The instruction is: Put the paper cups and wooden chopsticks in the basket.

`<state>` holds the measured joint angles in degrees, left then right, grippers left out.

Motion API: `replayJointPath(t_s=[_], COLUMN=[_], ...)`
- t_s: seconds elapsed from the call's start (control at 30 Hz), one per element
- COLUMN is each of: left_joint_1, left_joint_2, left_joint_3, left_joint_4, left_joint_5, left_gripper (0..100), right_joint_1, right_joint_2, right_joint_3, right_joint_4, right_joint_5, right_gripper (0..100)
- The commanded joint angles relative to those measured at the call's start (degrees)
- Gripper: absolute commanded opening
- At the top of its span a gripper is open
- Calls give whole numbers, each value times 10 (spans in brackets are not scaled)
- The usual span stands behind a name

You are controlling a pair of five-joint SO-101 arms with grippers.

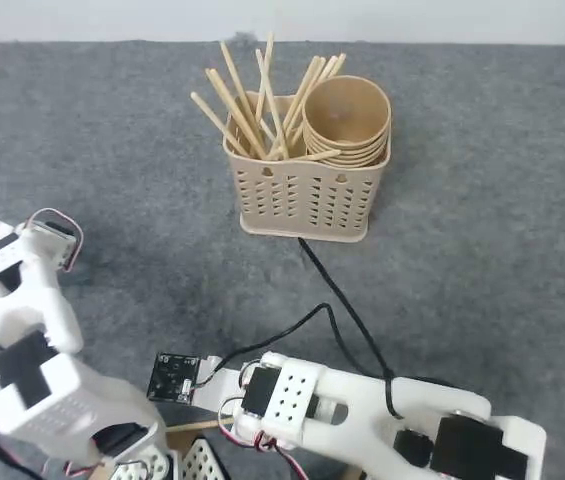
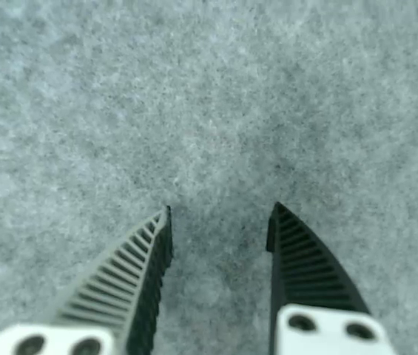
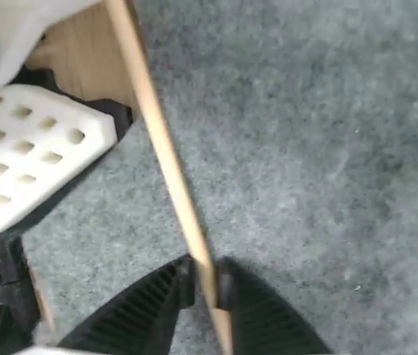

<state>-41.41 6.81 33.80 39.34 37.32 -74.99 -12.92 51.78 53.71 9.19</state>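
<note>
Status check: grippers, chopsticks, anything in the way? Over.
Left gripper open, empty. Right gripper shut on chopstick. Basket holds cups, other chopsticks. Cable lies before basket.

Beige perforated plastic basket, upright. Holds nested brown paper cups, beside leaning pale wooden chopsticks. One further chopstick, slanted, pinched in right gripper.

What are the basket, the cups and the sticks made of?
The basket looks like beige plastic, smooth, with moulded rows of holes. The cups are probably brown paper, matte, with thin stacked rims. The chopsticks are likely pale bare wood, matte and straight.
</note>
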Motion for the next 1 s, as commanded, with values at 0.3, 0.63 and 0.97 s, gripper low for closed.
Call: replayJointPath(t_s=[0.3, 0.63, 0.97], left_joint_1=[6, 7, 8], left_joint_2=[-5, -5, -5], left_joint_3=[-22, -22, -22], left_joint_4=[1, 1, 1], left_joint_5=[5, 5, 5], left_gripper=[195, 195, 195], right_joint_1=[99, 196, 251], right_joint_2=[-78, -301, -491], right_joint_3=[-35, -32, -32], right_joint_4=[74, 125, 7], right_joint_5=[3, -4, -88], right_gripper=[8, 8, 8])
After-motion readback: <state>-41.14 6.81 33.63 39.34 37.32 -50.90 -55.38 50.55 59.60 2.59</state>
